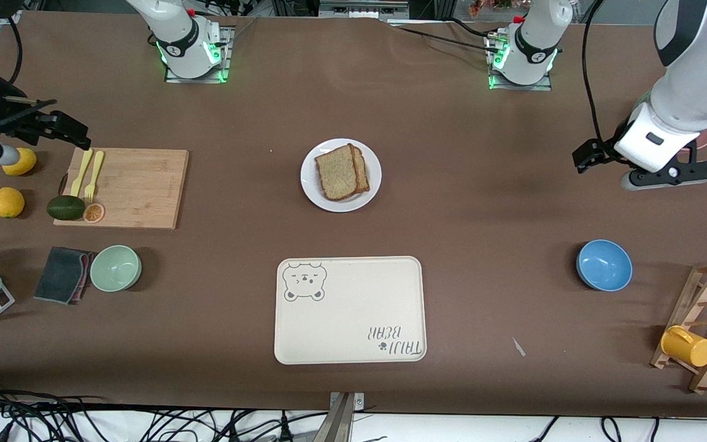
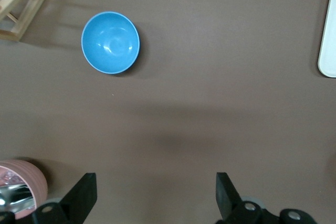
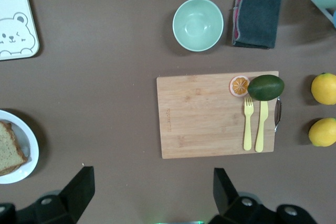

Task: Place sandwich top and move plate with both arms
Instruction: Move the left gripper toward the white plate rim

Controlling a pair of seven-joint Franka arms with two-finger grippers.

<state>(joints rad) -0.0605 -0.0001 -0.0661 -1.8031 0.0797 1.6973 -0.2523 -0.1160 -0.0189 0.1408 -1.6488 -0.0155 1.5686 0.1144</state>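
The round white plate [image 1: 341, 204] sits mid-table, between the arms' bases and the tray. On it the sandwich top [image 1: 336, 172], a bare speckled brown slice, lies on another slice whose edge shows beside it. No egg shows. The plate [image 3: 23, 148] and the bread [image 3: 9, 148] also show at the edge of the right wrist view. My right gripper [image 1: 78, 136] [image 3: 151, 182] is open and empty, over the table by the cutting board's corner. My left gripper [image 1: 587, 156] [image 2: 155, 187] is open and empty, over bare table toward the left arm's end, well away from the plate.
A cream bear tray [image 1: 350, 310] lies nearer the camera than the plate. A wooden cutting board [image 1: 123, 187] holds yellow cutlery, an avocado and an orange slice. Two lemons, a green bowl [image 1: 115, 267] and a cloth lie nearby. A blue bowl [image 1: 604, 264] and a wooden rack with a yellow mug [image 1: 688, 345] stand at the left arm's end.
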